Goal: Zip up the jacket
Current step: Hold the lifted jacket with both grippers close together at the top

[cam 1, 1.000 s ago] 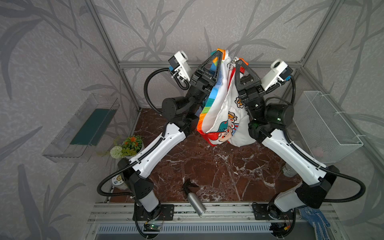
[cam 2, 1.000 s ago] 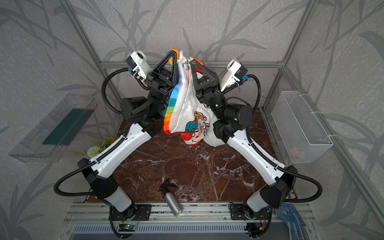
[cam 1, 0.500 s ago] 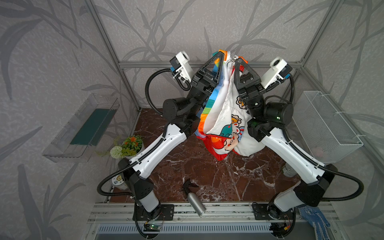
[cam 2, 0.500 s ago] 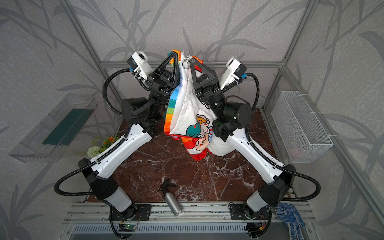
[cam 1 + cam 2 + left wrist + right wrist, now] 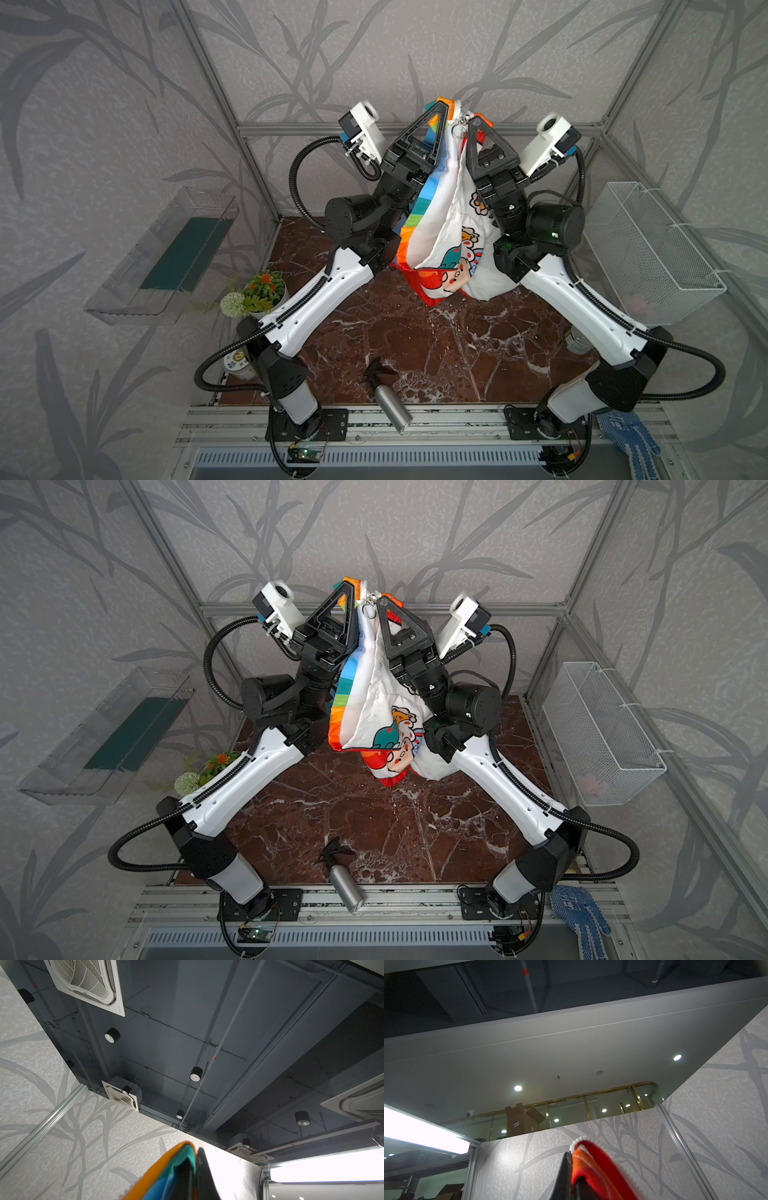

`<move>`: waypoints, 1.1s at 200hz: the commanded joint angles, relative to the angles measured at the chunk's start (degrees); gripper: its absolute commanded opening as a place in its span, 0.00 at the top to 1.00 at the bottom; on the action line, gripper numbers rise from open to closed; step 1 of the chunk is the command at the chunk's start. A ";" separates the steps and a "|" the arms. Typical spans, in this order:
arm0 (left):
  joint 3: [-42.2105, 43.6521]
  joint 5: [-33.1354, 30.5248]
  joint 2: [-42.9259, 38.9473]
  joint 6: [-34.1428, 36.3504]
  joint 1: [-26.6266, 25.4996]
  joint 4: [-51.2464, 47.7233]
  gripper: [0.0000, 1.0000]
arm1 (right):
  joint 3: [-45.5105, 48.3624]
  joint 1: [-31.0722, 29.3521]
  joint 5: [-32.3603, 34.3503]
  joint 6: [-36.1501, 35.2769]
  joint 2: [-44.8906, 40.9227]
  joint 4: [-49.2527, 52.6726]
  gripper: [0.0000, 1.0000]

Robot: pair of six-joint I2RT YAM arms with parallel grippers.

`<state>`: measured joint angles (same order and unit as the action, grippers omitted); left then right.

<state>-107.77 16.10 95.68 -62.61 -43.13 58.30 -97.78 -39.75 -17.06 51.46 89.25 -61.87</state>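
The jacket [image 5: 440, 232] [image 5: 370, 712] hangs in the air above the marble table, white with cartoon prints, a rainbow-striped panel on its left and the red hood at the bottom. Both arms are raised with their fingers pointing up, close together. My left gripper [image 5: 442, 106] [image 5: 351, 586] is shut on the striped top edge, which shows orange and teal [image 5: 166, 1167] in the left wrist view. My right gripper [image 5: 478, 120] [image 5: 384, 600] is shut on the red-orange edge with white zipper teeth [image 5: 591, 1163]. A metal zipper pull ring [image 5: 458, 131] dangles between the grippers.
A silver spray bottle [image 5: 390, 403] lies at the table's front edge. A flower pot [image 5: 262, 291] stands at the left, a clear tray [image 5: 166, 253] is fixed to the left wall, and a white wire basket [image 5: 648, 249] to the right wall. A blue glove [image 5: 631, 436] lies at the front right.
The jacket's lower part has only swung a little, and the red hood still hangs at the bottom. Both grippers stay shut on its top edges, almost where they were.
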 commanded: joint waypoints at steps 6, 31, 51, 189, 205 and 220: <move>-2.36 0.09 0.11 -0.41 -0.46 2.61 1.00 | -2.40 0.11 -1.04 0.92 0.39 -2.91 1.00; -2.06 0.11 0.05 -0.39 -0.50 2.51 1.00 | -3.29 0.07 -1.66 1.27 0.74 -2.81 1.00; -1.97 -0.22 0.19 -0.41 -0.57 2.55 1.00 | -3.21 0.11 -1.67 1.57 0.70 -3.24 1.00; -2.53 -0.16 0.64 -0.67 -0.65 2.68 1.00 | -2.83 -0.33 -2.64 2.22 -0.37 -4.32 1.00; -2.45 -0.04 0.65 -0.69 -0.72 2.68 1.00 | -3.50 -0.40 -2.63 2.24 0.20 -4.19 1.00; -2.27 -0.10 0.57 -0.76 -0.73 2.80 1.00 | -4.29 -0.33 -2.90 2.33 0.72 -3.89 1.00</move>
<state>-108.12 15.42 96.16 -62.65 -43.46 58.35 -99.00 -39.81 -18.76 53.17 89.91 -63.00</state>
